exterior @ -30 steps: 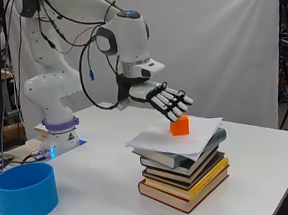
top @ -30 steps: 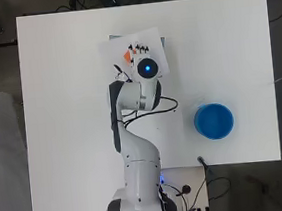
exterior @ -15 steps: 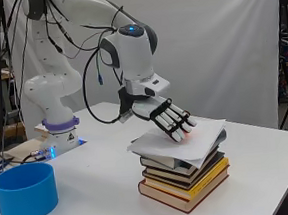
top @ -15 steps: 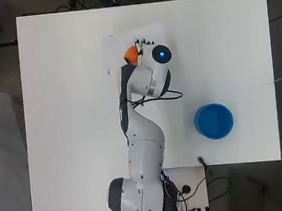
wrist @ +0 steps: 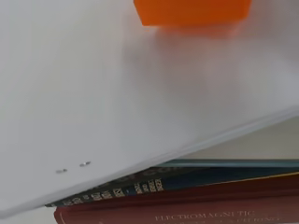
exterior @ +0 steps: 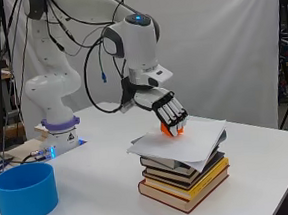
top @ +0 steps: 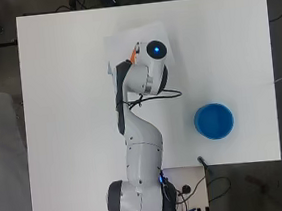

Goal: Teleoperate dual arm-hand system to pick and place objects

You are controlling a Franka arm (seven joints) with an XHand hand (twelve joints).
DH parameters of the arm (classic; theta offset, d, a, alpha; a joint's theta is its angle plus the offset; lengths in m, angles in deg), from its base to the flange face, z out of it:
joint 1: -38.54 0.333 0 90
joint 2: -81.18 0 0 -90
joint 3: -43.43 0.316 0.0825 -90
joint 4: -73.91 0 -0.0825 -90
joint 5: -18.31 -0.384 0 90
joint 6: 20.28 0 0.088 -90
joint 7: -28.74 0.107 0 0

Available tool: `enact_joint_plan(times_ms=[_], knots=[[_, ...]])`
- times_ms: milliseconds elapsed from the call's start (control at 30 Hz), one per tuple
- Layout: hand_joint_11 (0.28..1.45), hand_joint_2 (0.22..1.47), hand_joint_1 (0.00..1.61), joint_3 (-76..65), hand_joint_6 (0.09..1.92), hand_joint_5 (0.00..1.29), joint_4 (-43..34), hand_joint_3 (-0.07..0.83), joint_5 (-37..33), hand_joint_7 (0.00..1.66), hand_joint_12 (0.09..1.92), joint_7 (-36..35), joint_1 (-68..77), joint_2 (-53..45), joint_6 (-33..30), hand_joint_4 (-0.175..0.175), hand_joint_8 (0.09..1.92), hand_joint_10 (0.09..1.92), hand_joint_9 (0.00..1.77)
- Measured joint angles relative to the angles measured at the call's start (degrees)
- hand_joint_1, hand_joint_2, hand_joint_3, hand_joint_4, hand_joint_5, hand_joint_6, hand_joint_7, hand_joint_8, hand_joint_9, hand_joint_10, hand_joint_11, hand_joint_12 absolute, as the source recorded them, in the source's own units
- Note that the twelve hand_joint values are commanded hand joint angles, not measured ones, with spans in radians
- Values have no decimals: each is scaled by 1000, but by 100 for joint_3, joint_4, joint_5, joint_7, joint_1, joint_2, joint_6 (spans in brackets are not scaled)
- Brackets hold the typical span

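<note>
I see a white backdrop curtain (exterior: 219,41) behind the worktop (top: 69,92), and cables (top: 209,184) trailing off its near edge.

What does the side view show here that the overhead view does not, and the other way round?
Of the two, only the side view shows the stack of books under the white paper, and the hand with its fingers reaching down over the orange block.

Only the overhead view shows the blue bowl from above, open at the top, near the table's right edge; there the arm hides the hand.

Both show the paper, a bit of the block, the bowl and the table.
</note>
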Motion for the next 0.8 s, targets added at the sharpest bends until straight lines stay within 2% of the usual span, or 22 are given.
enact_joint_plan(times_ms=[133,167,200,233,267,333,367,433,467,500,533,567,667,700,767,800], knots=[[755,1155,1350,-281,1188,894,45,1,68,750,87,130,276,331,35,-175,1126,1139,948],[742,1157,1353,-234,1181,870,58,0,111,757,87,174,254,492,50,-175,865,1153,909],[734,1144,1231,-169,1115,899,100,-2,148,791,87,208,226,672,25,-49,569,890,893],[746,1143,1256,-101,1125,916,164,-5,203,787,87,245,203,886,-34,-75,710,906,923],[773,1157,1290,-61,1189,893,222,-3,287,752,87,280,173,1106,-85,-115,909,1012,916],[859,1174,1329,-50,1233,847,277,-1,484,721,87,327,106,1492,-98,-160,1123,1187,909],[834,1177,1338,-62,1227,835,292,-1,585,721,222,331,69,1668,-67,-168,1159,1234,911],[692,1168,1339,-71,1171,854,347,-1,875,755,764,384,-9,1953,10,-109,1141,1274,929],[640,1163,1338,-65,1145,863,376,0,1045,772,953,442,-47,2051,50,-89,1125,1286,935],[628,1166,1279,-66,1115,877,413,0,1226,802,1157,500,-93,2172,97,-37,1168,1303,947],[634,1168,1234,-70,1081,890,457,0,1383,829,1324,529,-141,2309,134,-3,1207,1344,959],[653,1167,1212,-85,1037,900,511,-1,1541,854,1453,552,-197,2468,163,0,1243,1409,978],[719,1160,1220,-229,906,924,709,-1,2125,896,1663,608,-411,2980,224,-100,1336,1607,1022],[730,1159,1224,-285,889,929,791,-1,2273,900,1685,637,-485,3139,257,-117,1349,1634,1029],[685,1160,1207,-350,905,941,1007,0,2416,874,1653,811,-628,3469,360,-67,1351,1610,966],[691,1160,1205,-382,912,939,1094,0,2450,877,1661,902,-663,3585,381,-59,1344,1604,969]])
